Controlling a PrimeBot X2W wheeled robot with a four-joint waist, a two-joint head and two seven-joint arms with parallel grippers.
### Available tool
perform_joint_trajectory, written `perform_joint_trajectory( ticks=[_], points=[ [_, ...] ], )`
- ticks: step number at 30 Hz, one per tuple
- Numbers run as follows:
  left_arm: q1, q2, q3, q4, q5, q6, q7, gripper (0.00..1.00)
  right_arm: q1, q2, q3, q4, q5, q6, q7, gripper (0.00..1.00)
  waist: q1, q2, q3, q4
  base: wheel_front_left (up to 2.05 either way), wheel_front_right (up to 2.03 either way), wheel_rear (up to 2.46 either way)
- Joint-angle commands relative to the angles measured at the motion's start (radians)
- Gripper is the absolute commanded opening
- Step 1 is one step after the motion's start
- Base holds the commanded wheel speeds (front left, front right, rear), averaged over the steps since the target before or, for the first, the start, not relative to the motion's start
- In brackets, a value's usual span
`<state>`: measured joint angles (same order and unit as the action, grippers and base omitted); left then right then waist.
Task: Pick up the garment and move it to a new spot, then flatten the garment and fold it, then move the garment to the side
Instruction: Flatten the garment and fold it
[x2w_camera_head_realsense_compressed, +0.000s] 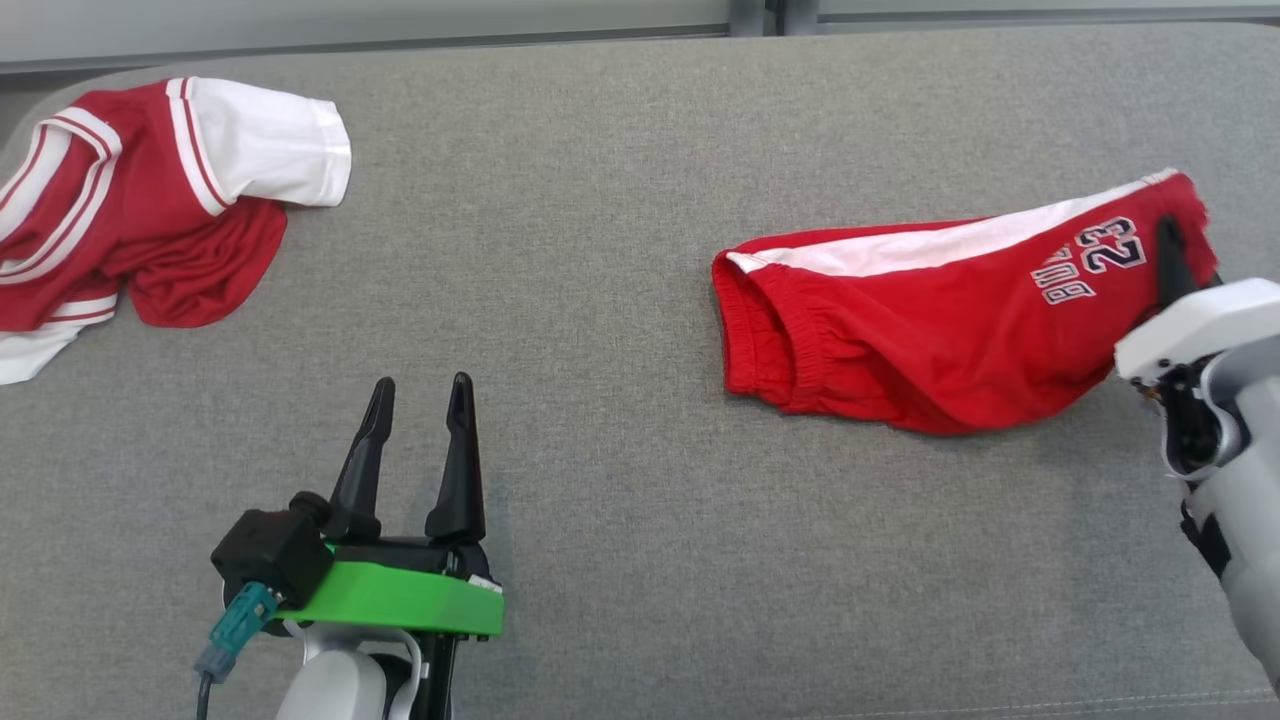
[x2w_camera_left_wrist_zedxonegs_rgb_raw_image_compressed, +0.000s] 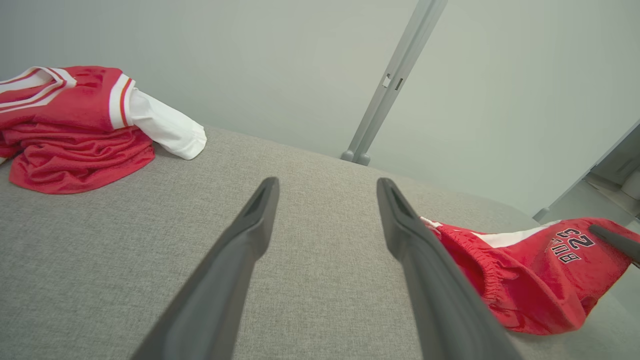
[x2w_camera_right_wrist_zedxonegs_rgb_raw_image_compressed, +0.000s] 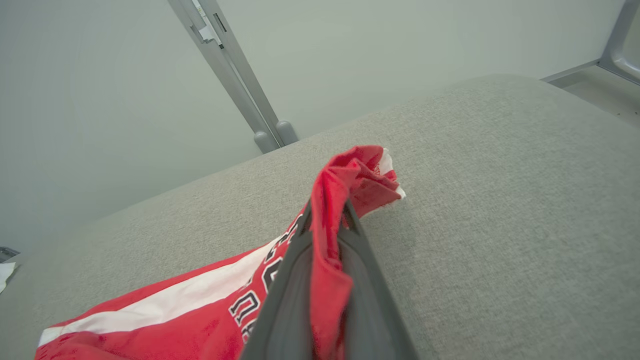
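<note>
Red shorts bear a white stripe.

A crumpled red mesh jersey with white sleeves and red-and-white striped trim lies bunched at ten o'clock in the head view. It rests on a grey woven fabric surface. One white sleeve sticks out toward three o'clock, lying flat on the fabric. In the left wrist view a slanted grey metal post rises at one o'clock against a pale grey-green wall. In the right wrist view the post stands at eleven o'clock, beyond the surface's far edge.
</note>
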<state>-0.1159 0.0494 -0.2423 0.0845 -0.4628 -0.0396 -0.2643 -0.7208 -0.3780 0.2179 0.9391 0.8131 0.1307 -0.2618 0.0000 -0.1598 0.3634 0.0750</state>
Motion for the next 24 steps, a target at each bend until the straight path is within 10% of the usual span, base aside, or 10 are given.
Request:
perform_joint_trajectory(
  ticks=[1,24],
  points=[
    [0.007,0.002,0.002,0.001,-0.004,0.001,0.000,1.00,0.016,0.010,0.018,-0.040,-0.051,0.000,-0.005,0.00,0.0000,-0.0001,-0.015,0.005,0.00,0.00,0.00],
    [0.030,0.002,0.005,-0.022,-0.025,0.014,0.000,1.00,0.159,0.087,0.330,-0.380,-0.333,0.000,0.135,0.00,0.0000,-0.0001,-0.049,0.029,0.00,0.00,0.00]
  ],
)
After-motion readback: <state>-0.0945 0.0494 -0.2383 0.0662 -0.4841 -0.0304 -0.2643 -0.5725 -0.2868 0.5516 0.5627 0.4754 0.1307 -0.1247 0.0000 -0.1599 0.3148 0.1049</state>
